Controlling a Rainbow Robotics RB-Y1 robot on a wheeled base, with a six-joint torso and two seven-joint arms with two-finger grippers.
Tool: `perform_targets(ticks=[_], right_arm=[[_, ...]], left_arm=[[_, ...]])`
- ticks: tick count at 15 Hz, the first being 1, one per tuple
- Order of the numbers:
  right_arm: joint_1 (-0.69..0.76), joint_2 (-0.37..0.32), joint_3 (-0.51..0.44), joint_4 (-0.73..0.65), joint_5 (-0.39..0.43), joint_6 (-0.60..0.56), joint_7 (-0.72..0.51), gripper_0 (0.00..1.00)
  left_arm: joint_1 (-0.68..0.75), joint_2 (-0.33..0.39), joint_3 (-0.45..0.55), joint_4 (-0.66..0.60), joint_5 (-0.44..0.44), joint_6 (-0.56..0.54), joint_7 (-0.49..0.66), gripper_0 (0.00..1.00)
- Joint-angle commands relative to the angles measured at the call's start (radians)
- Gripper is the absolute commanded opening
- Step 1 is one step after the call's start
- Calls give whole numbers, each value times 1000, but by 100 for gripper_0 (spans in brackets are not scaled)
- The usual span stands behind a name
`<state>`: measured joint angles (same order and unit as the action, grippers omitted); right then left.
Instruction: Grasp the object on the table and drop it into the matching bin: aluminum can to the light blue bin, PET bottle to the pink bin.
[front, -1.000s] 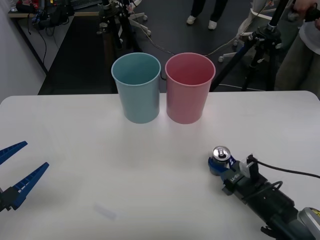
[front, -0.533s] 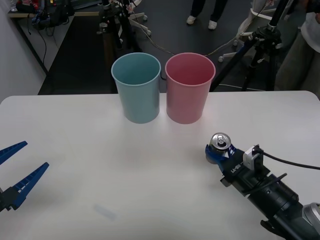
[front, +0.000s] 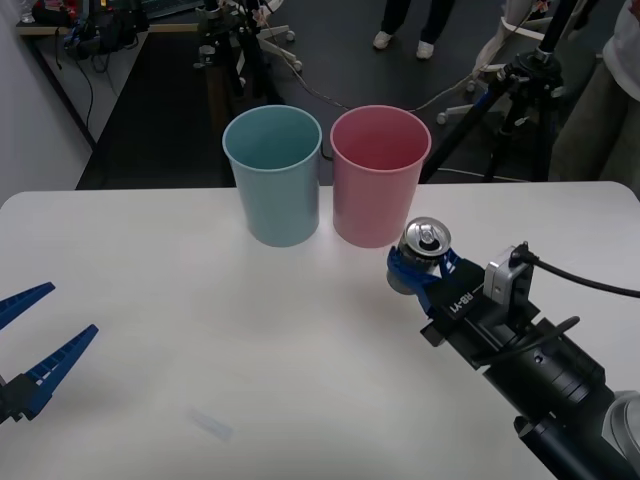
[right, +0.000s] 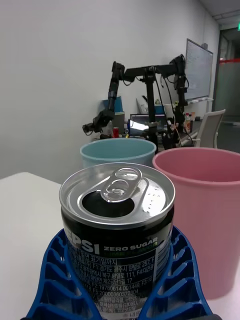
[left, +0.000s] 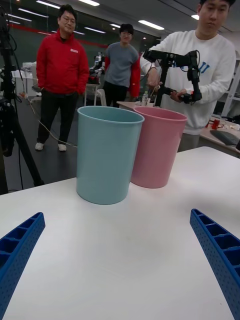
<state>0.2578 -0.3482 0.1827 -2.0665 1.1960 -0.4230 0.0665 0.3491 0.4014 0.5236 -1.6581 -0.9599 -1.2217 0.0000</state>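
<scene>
Risk one: wrong bin. Right gripper (front: 412, 272) has its blue fingers (right: 177, 280) pinching the Pepsi Zero Sugar can (front: 424, 250), held upright off the table (front: 150, 280) just in front of the pink bin (front: 379, 175), near its wall. Target is the light blue bin (front: 273, 172) on the robot's left, touching or nearly touching the pink bin. Release too soon and the can lands in pink.

Risk two: the can looks lower than the pink bin's rim; a sideways move without lift would likely knock that bin.

Risk three: open tab hole, any tilt could spill leftover liquid.

Left gripper (front: 40, 340) idle, jaws spread, well away from the pink bin.
</scene>
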Motion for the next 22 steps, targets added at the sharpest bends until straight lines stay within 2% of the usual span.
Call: perform_targets(ticks=[1,7,11,16,22], right_arm=[[-58,0,18,-49,105,27,-162,0],[-210,11,69,-55,355,130,-452,0],[-370,97,81,40,542,130,-628,0],[-588,213,70,269,714,144,-732,0],[-845,284,69,611,738,250,-734,0]], left_arm=[[0,0,0,0,0,0,0,100],[0,0,0,0,0,0,0,100],[0,0,0,0,0,0,0,100],[0,0,0,0,0,0,0,100],[0,0,0,0,0,0,0,100]])
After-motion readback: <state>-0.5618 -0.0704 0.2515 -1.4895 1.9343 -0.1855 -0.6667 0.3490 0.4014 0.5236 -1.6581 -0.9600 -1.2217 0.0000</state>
